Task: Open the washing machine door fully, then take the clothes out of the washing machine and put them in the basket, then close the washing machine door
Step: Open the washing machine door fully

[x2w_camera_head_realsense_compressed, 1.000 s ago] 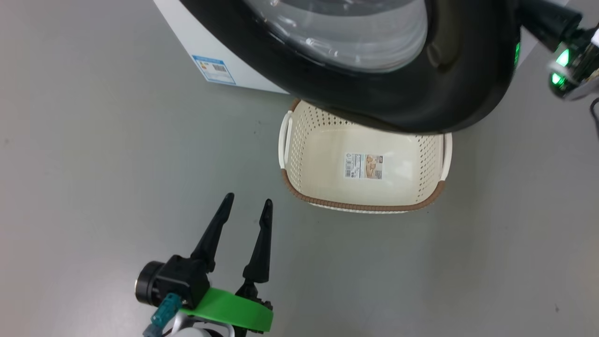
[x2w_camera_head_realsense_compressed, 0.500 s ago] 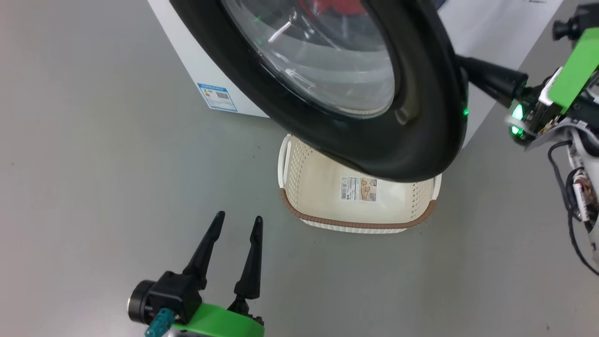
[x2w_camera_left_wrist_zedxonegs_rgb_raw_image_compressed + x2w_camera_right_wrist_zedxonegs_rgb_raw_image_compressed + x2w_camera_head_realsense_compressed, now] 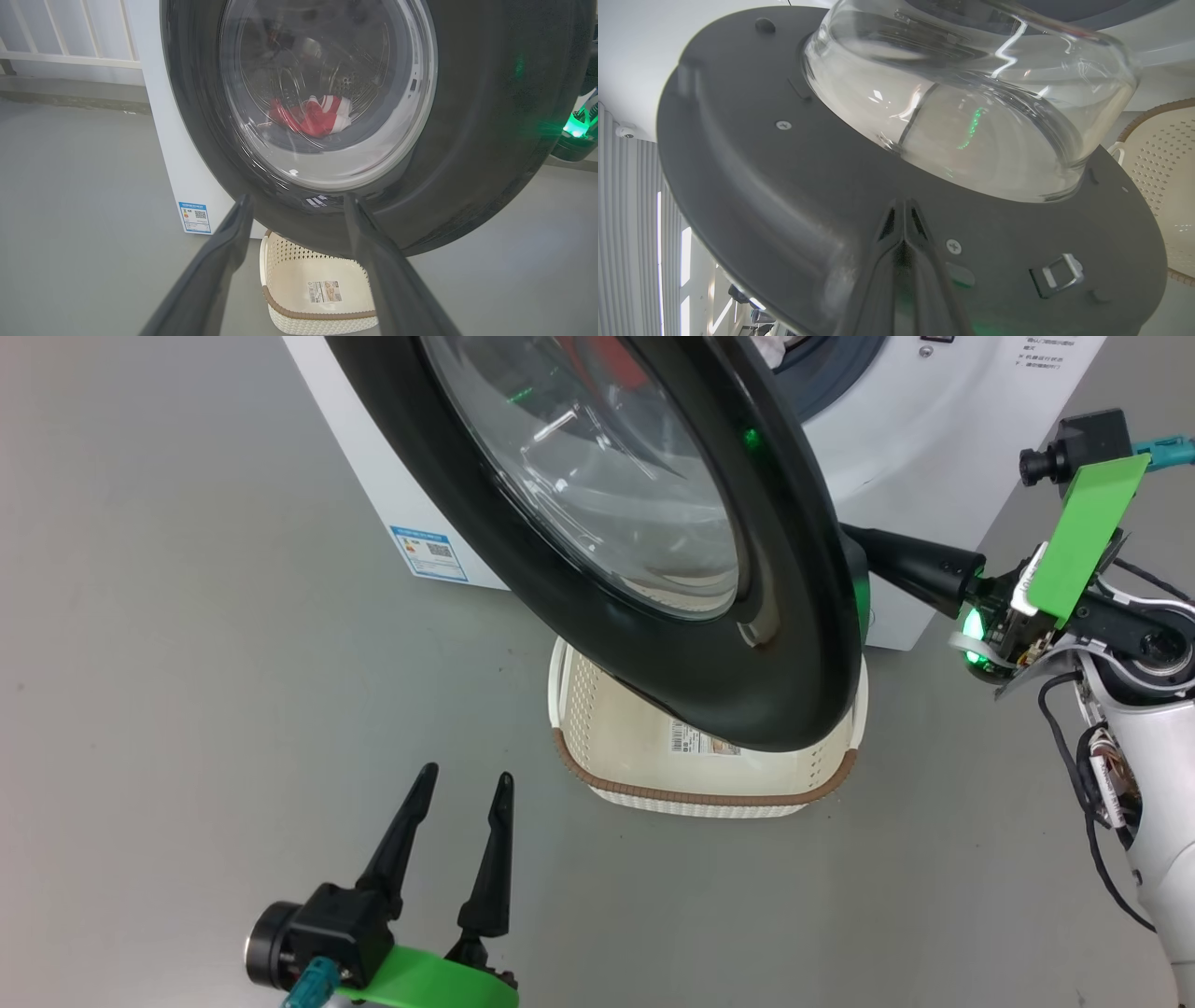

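Overhanging the 12 o'clock edge of the cream perforated basket (image 3: pixel 691 795), the glossy black round washing machine door (image 3: pixel 803 644) stands ajar. The closed right end effector (image 3: pixel 903 207) touches its inner rim; the open left end effector (image 3: pixel 467 775) hovers at 7 o'clock.

Red clothes (image 3: pixel 312 122) show through the washing machine door (image 3: pixel 476 140) above the basket (image 3: pixel 299 313).

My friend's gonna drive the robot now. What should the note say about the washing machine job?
Left gripper: open, empty, above the floor left of the basket.
Right gripper: shut, tips against the inner face of the washing machine door.
Door: partly open, over the basket, which stands on the floor before the washing machine, no clothes seen in it.
Clothes: inside the drum.
Done: door started. Left: open it fully, move clothes to basket, close door.
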Robot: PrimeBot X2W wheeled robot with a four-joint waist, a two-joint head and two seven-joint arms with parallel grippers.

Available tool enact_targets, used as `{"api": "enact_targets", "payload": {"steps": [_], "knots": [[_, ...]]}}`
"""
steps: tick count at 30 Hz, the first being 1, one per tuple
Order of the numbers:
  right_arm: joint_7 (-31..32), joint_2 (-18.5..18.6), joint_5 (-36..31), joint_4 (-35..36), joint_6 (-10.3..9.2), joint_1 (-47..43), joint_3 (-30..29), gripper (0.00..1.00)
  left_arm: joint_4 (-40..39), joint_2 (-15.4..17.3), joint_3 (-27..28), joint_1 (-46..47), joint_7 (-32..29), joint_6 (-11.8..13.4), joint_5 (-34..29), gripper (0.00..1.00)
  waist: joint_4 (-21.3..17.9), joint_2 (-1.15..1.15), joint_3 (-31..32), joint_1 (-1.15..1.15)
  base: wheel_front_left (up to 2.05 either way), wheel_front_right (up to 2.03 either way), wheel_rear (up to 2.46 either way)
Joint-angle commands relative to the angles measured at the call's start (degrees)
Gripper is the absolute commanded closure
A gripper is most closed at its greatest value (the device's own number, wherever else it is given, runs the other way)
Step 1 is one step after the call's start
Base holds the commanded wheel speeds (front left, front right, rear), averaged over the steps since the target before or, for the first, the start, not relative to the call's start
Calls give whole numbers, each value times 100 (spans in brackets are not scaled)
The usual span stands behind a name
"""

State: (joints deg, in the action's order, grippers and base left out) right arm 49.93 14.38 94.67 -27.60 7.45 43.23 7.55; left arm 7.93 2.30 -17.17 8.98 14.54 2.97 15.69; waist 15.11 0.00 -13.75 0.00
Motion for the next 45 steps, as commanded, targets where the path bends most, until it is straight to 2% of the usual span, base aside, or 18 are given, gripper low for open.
{"api": "enact_targets", "payload": {"steps": [1, 3, 4, 5, 7, 8, 9, 10, 34, 45], "knots": [[-8, -60, -95, 204, 3, -118, 35, 100, -147, 58, 199, -62, 46, -34, -28, 0, -12, 0, 2, 0, 0, 0, 0], [-88, -69, -157, 217, 3, -143, 12, 100, -149, 58, 205, -63, 46, -34, -29, 0, -25, 0, 6, 0, 0, 0, 0], [-135, -70, -186, 215, 3, -153, -5, 94, -150, 58, 212, -62, 46, -35, -29, 0, -34, 0, 6, 0, 0, 0, 0], [-181, -71, -209, 213, 3, -165, -27, 79, -151, 58, 217, -61, 46, -40, -27, 0, -39, 0, 10, 0, 0, 0, 0], [-273, -66, -243, 217, 3, -199, -85, 57, -152, 58, 232, -65, 46, -47, -24, 0, -51, 0, 19, 0, 0, 0, 0], [-335, -60, -268, 221, 3, -216, -119, 36, -151, 58, 244, -67, 46, -53, -25, 0, -59, 0, 22, 0, 0, 0, 0], [-395, -58, -283, 224, 3, -236, -157, 8, -149, 58, 259, -68, 46, -58, -25, 0, -68, 0, 24, 0, 0, 0, 0], [-444, -58, -292, 232, 3, -264, -191, 0, -147, 58, 275, -71, 46, -63, -25, 0, -79, 0, 32, 0, 0, 0, 0], [-1158, -135, -531, 278, 3, -1823, -458, 0, -23, 58, 762, -370, 46, -262, -227, 0, -632, 0, 397, 0, 0, 0, 0], [-1604, -131, -680, 236, 3, -2592, -495, 0, 33, 58, 864, -474, 46, -336, -234, 0, -756, 0, 491, 0, 0, 0, 0]]}}
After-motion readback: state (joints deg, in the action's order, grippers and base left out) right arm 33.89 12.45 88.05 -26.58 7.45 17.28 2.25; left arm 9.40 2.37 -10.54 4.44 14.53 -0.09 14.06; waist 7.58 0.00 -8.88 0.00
